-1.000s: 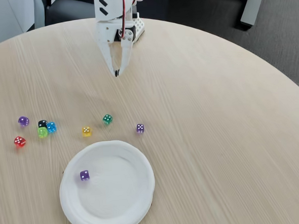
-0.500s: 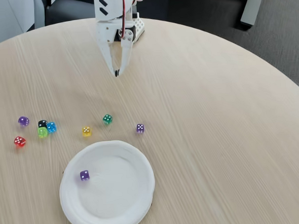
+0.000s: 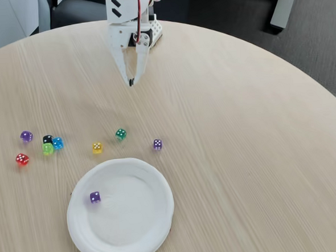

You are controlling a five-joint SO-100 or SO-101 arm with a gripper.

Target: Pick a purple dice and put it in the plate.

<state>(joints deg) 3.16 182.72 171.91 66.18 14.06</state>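
Observation:
In the fixed view, the purple dice (image 3: pixel 95 197), a tiny deep-purple cube with white pips, lies inside the plate (image 3: pixel 149 178), on its left part. The plate is a large round white paper one near the table's front edge. My white gripper (image 3: pixel 131 81) hangs far behind it, at the back of the table, pointing down. Its fingers meet at the tips, so it is shut, with nothing held between them.
Several small dice lie behind the plate: a paler lavender one (image 3: pixel 158 144), green (image 3: pixel 120 134), yellow (image 3: pixel 97 147), and at the left a cluster of blue (image 3: pixel 58 143), black, lime (image 3: pixel 47 149), red (image 3: pixel 22 159) and a rounder violet one (image 3: pixel 26 136). The round wooden table stretches bare to the right.

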